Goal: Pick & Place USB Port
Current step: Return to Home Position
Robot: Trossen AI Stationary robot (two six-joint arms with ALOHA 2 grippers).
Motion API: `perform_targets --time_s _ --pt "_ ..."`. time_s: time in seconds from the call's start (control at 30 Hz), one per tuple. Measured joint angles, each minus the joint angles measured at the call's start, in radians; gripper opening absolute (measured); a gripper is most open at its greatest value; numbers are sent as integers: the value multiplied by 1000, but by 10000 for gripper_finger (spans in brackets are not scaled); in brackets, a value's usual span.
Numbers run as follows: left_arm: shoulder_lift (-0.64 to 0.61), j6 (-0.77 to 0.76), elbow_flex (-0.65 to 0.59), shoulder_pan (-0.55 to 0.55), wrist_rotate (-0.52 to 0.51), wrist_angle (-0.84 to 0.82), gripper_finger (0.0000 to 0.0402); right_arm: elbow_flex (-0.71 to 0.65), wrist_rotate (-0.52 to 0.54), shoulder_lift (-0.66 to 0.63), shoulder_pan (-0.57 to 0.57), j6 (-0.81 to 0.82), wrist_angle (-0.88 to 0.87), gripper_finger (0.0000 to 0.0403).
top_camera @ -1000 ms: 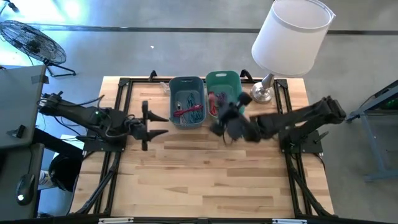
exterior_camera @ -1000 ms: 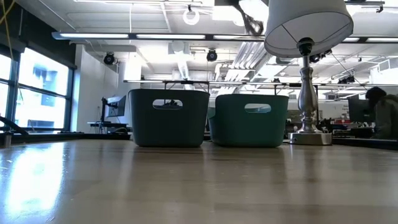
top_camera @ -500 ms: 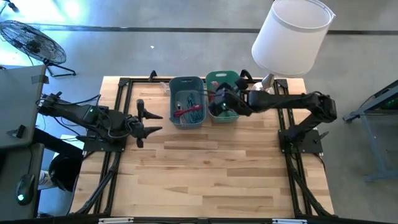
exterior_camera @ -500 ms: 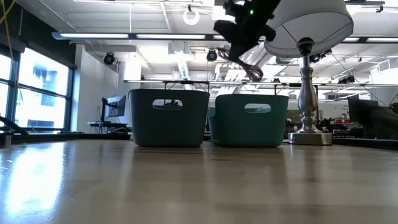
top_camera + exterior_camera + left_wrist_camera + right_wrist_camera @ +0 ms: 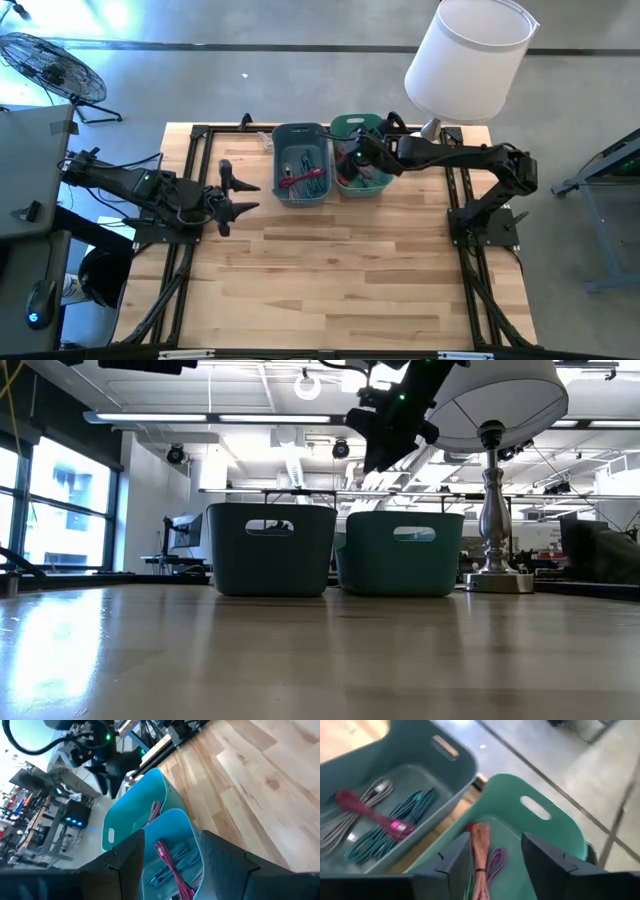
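Right gripper [image 5: 350, 163] hangs over the green bin [image 5: 358, 120] with its two fingers spread and nothing between them. In the low view it sits clear above the bin's rim, apart from it. Its wrist view looks down between the fingers into that bin. Three cables can be made out there: a brown cable [image 5: 480, 847] lying straight, a purple cable [image 5: 495, 862] looped just beside it, and a red cable. Whether more lie under them I cannot tell.

Left gripper [image 5: 248, 197] waits at 8 o'clock of the blue bin [image 5: 300, 127], near it but not touching. Its two fingers are also spread and empty, and they point toward 3 o'clock across the table [image 5: 330, 280].

Two bins stand side by side at the table's 12 o'clock edge, walls almost touching, with the green one at 3 o'clock of the blue one. Three cables lie in the blue bin. A pink cable [image 5: 367, 810] lies across the middle, a teal cable [image 5: 395, 832] lies alongside it, and a grey cable [image 5: 337, 832] lies on its other side. That makes six cables counted in all, every one inside a bin, none on the bare wood.

One lamp [image 5: 467, 60] stands at 3 o'clock of the green bin, at the table's 1 o'clock corner. Its white shade overhangs the edge.
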Motion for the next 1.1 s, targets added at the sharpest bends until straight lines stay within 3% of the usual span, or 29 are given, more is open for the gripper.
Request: perform_targets --time_s 0.17,0.3,0.4,0.57,0.77,1.1 --pt "-3 1 0 0 -23 -19 188 0 -192 -6 0 -31 -44 160" --pt "-10 28 0 0 -36 -59 170 0 -242 -31 22 -61 -137 86" --pt "-21 55 0 0 -43 -89 124 0 -220 -61 63 -95 -181 16" --pt "-64 134 0 0 -45 -89 14 0 -211 -146 153 -101 -226 7" --pt "-192 182 0 0 -125 -101 3 0 -173 -307 265 -78 -335 1" --pt "-474 151 1 0 -107 -196 1 0 -53 -532 498 -117 -426 0"
